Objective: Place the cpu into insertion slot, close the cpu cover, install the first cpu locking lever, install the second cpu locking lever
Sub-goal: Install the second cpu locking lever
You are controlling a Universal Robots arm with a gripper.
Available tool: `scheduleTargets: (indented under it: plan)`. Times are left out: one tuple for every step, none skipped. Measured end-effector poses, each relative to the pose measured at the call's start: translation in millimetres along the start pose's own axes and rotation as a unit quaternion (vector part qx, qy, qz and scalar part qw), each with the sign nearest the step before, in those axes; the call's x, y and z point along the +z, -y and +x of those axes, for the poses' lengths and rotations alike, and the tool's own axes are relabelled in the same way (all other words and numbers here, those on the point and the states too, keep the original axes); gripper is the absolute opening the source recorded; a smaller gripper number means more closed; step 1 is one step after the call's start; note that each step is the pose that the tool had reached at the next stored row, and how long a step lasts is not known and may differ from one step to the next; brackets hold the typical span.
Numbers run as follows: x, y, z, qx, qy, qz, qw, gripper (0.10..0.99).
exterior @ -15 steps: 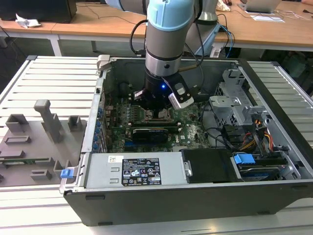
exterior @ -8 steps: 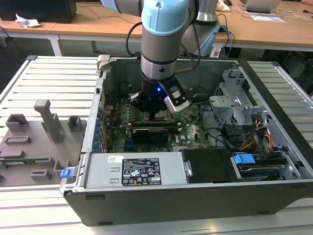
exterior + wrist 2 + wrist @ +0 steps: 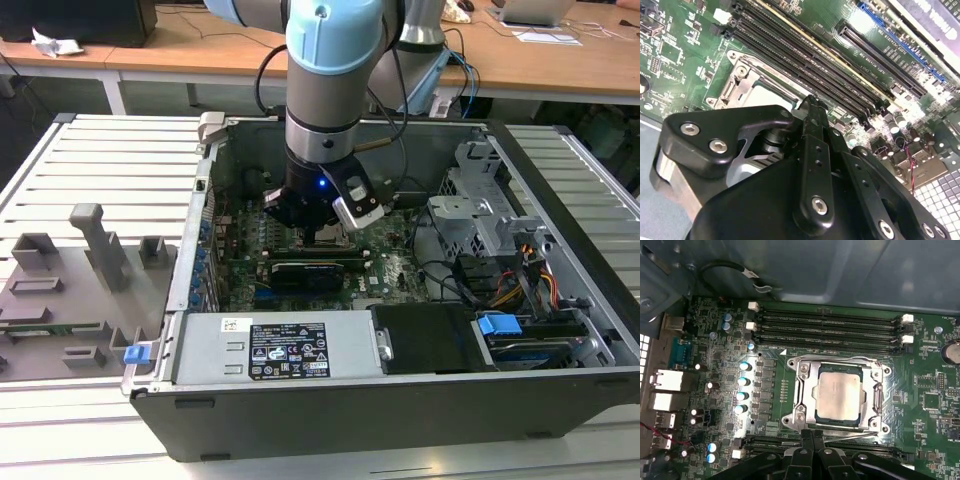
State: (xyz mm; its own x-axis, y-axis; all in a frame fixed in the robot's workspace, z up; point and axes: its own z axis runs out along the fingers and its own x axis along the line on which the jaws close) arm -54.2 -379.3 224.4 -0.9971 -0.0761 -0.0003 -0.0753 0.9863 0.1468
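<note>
An open computer case (image 3: 400,400) is being carried on a slatted metal table (image 3: 100,170), with wooden desks (image 3: 300,60) being seen behind. Inside, the green board (image 3: 935,415) is being lit. The cpu (image 3: 839,396) is being held in the slot (image 3: 875,415), with the cover (image 3: 807,390) lying closed around it. The fingers (image 3: 812,437) are being pressed together, apparently empty, their tips seemingly touching a thin lever (image 3: 850,434) at the cover's edge.
</note>
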Motion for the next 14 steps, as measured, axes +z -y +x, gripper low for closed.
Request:
scheduleTargets:
  plan:
    - [0.1,0.0,0.1,0.0,0.0001,-0.0007,1.0,0.106]
    - [0.0,0.1,0.4,0.0,0.0001,-0.0013,1.0,0.106]
    - [0.1,0.1,0.9,0.0,0.0001,-0.0016,1.0,0.106]
    - [0.1,0.1,1.2,0.0,0.0002,-0.0019,1.0,0.106]
    - [0.1,0.1,2.0,0.0,0.0002,-0.0024,1.0,0.106]
    - [0.1,0.1,2.6,0.0,0.0002,-0.0027,1.0,0.106]
    - [0.1,0.0,3.2,0.0,0.0002,-0.0029,1.0,0.106]
    - [0.1,0.0,4.1,0.0,0.0002,-0.0032,1.0,0.106]
    - [0.1,0.1,4.9,0.0,0.0002,-0.0038,1.0,0.106]
    - [0.1,0.1,5.3,0.0,0.0003,-0.0045,1.0,0.106]
    - [0.2,0.3,5.6,0.0,0.0004,-0.0058,1.0,0.106]
    - [0.1,0.9,5.7,0.0,0.0006,-0.0082,1.0,0.106]
    - [0.0,1.5,5.9,0.0,0.0008,-0.0107,0.9999,0.106]
    - [-0.1,2.1,6.4,0.0,0.001,-0.0133,0.9999,0.106]
